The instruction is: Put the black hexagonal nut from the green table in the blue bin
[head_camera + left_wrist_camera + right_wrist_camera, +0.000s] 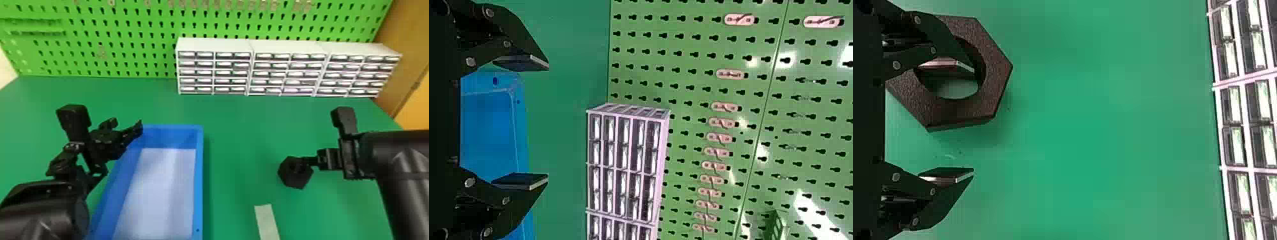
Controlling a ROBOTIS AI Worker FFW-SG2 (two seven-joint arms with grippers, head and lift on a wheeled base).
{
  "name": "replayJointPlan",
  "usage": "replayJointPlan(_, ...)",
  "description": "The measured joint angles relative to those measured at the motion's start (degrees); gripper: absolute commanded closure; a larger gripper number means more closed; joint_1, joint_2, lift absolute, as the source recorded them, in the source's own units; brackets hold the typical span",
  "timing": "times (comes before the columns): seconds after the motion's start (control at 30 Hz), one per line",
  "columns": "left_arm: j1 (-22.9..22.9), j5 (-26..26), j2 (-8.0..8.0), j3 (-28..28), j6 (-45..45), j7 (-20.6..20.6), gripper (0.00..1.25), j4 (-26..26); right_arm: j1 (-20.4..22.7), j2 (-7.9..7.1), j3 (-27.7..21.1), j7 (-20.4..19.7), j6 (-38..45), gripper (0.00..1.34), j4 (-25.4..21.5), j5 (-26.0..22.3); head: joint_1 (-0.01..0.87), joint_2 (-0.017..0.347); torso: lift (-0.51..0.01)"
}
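Head view: the black hexagonal nut (295, 179), thick with a round hole, sits right of centre in the frame, well apart from the rectangular blue bin (199, 178) with its pale floor at lower left of centre. The right gripper (304, 162) is at the nut; the left gripper (127, 123) is over the bin's far left corner, fingers apart.

The right wrist view gives what the head view hides: the right gripper (974, 121) has its fingers parted, one overlapping the nut's hole and the other outside the nut; whether either touches it, I cannot tell. The left wrist view adds pinkish oblong fittings (730, 74) on the green perforated pegboard (127, 41) and a small green slotted holder (776, 227).

In the head view, a pale strip (267, 220) lies on the green table (242, 137) at lower right of centre. White drawer cabinets (217, 45) line the back, with an orange-brown panel (407, 70) at upper right.
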Motion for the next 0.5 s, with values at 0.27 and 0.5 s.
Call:
replayJointPlan(0.27, -0.01, 0.00, 0.00, 0.02, 0.01, 0.00, 0.45, 0.00, 0.00, -0.09, 0.42, 0.00, -0.11, 0.54, 0.28, -0.20, 0.691, 0.009, -0.097)
replayJointPlan(0.5, 0.00, 0.23, 0.00, 0.16, 0.02, 0.01, 0.45, 0.00, 0.05, -0.03, 0.65, 0.00, -0.45, 0.54, 0.70, -0.26, 0.691, 0.009, -0.097)
